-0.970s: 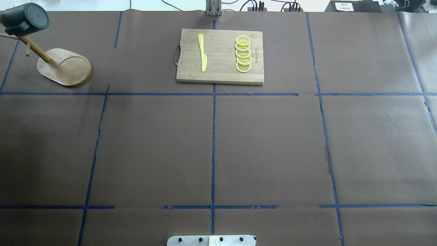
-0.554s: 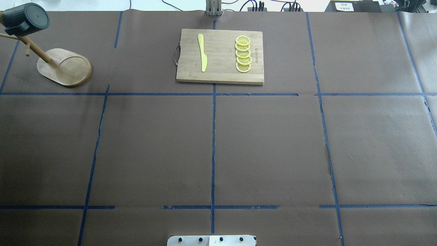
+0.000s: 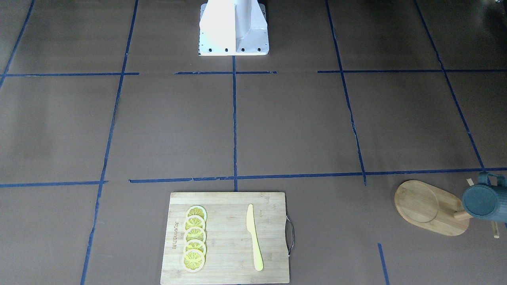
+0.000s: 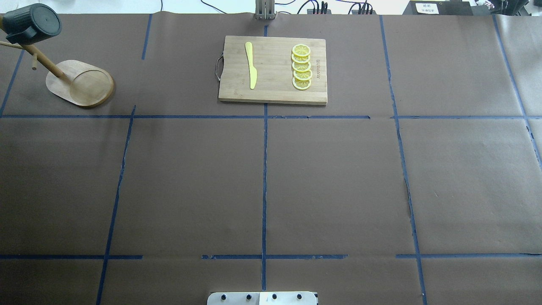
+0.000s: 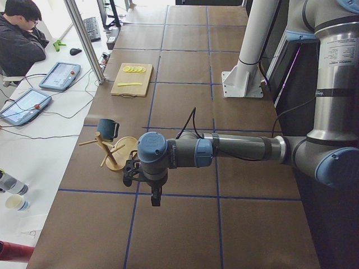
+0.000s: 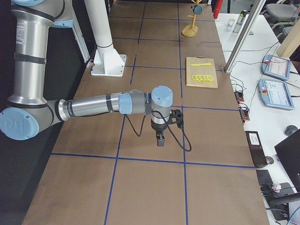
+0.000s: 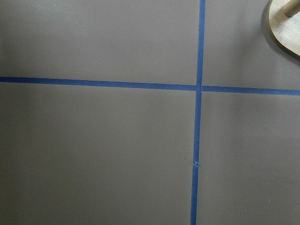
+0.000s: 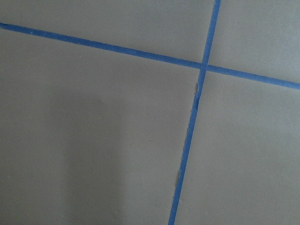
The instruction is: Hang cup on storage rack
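The dark teal-grey cup (image 4: 31,23) hangs on an upper peg of the bamboo storage rack (image 4: 80,82) at the table's far left corner. Cup (image 3: 484,202) and rack (image 3: 429,206) also show in the front-facing view, and in the exterior left view the cup (image 5: 107,128) hangs on the rack (image 5: 115,154). No gripper touches them. My left gripper (image 5: 156,199) hangs over bare table near the rack; my right gripper (image 6: 160,140) hangs over bare table far from it. I cannot tell if either is open or shut. The left wrist view shows only the rack's base edge (image 7: 286,26).
A rectangular bamboo cutting board (image 4: 273,95) with a yellow knife (image 4: 251,65) and several lemon slices (image 4: 301,67) lies at the far middle. The robot's base (image 3: 233,27) stands at the near edge. An operator (image 5: 19,39) sits beyond the table.
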